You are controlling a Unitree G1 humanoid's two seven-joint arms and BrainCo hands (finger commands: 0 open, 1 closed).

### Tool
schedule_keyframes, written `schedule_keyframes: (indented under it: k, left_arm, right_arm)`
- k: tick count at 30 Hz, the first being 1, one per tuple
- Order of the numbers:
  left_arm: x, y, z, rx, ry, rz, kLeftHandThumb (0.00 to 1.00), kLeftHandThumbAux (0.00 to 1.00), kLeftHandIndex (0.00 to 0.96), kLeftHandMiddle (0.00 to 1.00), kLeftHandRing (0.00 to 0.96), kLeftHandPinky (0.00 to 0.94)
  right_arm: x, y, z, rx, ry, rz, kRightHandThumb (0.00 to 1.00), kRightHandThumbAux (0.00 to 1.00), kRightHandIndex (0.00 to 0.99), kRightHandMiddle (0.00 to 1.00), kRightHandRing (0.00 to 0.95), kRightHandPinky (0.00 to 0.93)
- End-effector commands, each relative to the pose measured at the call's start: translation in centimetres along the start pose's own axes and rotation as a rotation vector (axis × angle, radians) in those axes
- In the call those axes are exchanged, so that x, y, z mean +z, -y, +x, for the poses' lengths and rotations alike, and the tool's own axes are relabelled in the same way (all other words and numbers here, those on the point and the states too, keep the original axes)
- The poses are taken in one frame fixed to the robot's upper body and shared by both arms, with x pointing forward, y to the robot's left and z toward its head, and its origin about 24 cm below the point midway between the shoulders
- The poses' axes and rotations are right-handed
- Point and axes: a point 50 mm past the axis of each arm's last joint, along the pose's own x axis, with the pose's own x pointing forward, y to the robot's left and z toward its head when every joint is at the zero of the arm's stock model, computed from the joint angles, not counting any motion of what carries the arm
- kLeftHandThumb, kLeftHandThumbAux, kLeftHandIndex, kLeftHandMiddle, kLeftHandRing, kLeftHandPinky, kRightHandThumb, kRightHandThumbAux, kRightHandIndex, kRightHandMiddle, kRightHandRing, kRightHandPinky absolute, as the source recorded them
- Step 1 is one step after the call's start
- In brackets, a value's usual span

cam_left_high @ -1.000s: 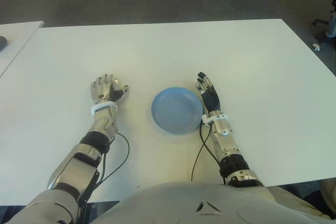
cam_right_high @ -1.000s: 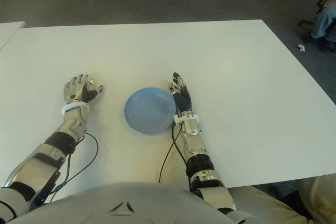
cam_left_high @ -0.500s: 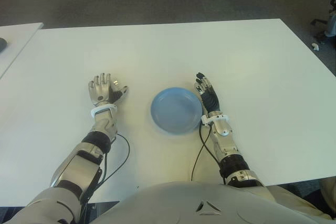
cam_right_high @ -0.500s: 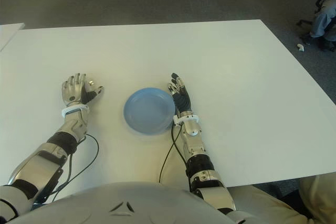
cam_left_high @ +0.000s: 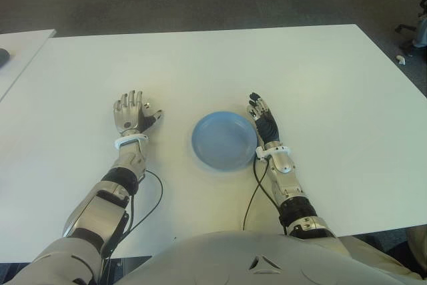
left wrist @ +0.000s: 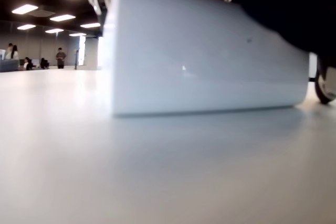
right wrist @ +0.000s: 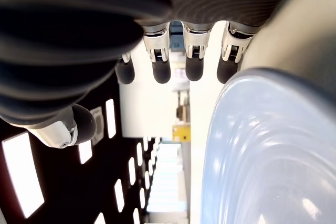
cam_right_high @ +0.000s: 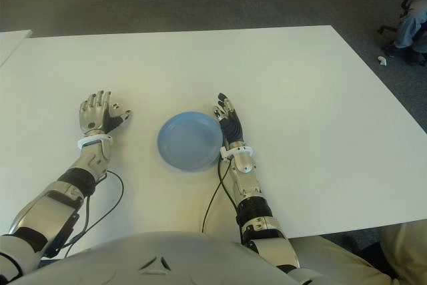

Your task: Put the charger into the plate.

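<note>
A wide white counter (cam_left_high: 220, 65) is filling most of the scene, with dark floor showing beyond its far edge. Near the middle of the counter, a round blue plate (cam_left_high: 224, 141) is lying flat and holding nothing. The right robot hand (cam_left_high: 263, 118) is showing just beside the plate's right rim, fingers stretched out straight and pointing toward the far side, gripping nothing; its wrist view is showing the fingertips spread against the plate's blue edge. The left robot hand (cam_left_high: 132, 112) is showing to the left of the plate, well apart from it, with its back facing up and its fingers loosely fanned over something underneath. From the eye views the object beneath is hidden, but the left wrist view is showing a white, block-shaped charger (left wrist: 205, 56) standing on the counter directly under the palm, with the fingertips reaching over its top edge. The fingers are not wrapping its sides, so the hand is reading as open and hovering over or lightly touching the charger rather than gripping it; whether the palm is truly pressing on it cannot be told. Judging from this, the task is sitting at its first step, the reach and grasp, with the charger not yet lifted. The next move is probably calling for the left fingers and thumb to be closing around the charger's sides, then lifting it and carrying it rightward to set it inside the plate, while the right robot hand is staying out of the way.
</note>
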Motion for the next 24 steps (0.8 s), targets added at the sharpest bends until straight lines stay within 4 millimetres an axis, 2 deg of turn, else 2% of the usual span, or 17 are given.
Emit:
schedule_keyframes:
  k: [1, 10, 24]
  left_arm:
    - [-5.28, 8.05, -10.48, -0.386, -0.112, 0.102, 0.167, 0.273, 0.0, 0.0, 0.0, 0.0]
    - [-5.49, 8.15, -10.9, -0.368, -0.08, 0.097, 0.201, 0.228, 0.0, 0.0, 0.0, 0.0]
    - [-5.21, 8.34, -11.06, -0.369, -0.092, 0.079, 0.207, 0.211, 0.0, 0.0, 0.0, 0.001]
  right_arm:
    - [-8.54, 0.7, -7.16, -0.056, -0.483, 0.047, 0.17, 0.42, 0.0, 0.0, 0.0, 0.064]
    - [-8.5, 0.9, -7.26, -0.061, -0.476, 0.042, 0.159, 0.428, 0.0, 0.0, 0.0, 0.063]
    - [-8.46, 1.06, -7.32, -0.061, -0.474, 0.039, 0.171, 0.44, 0.0, 0.0, 0.0, 0.063]
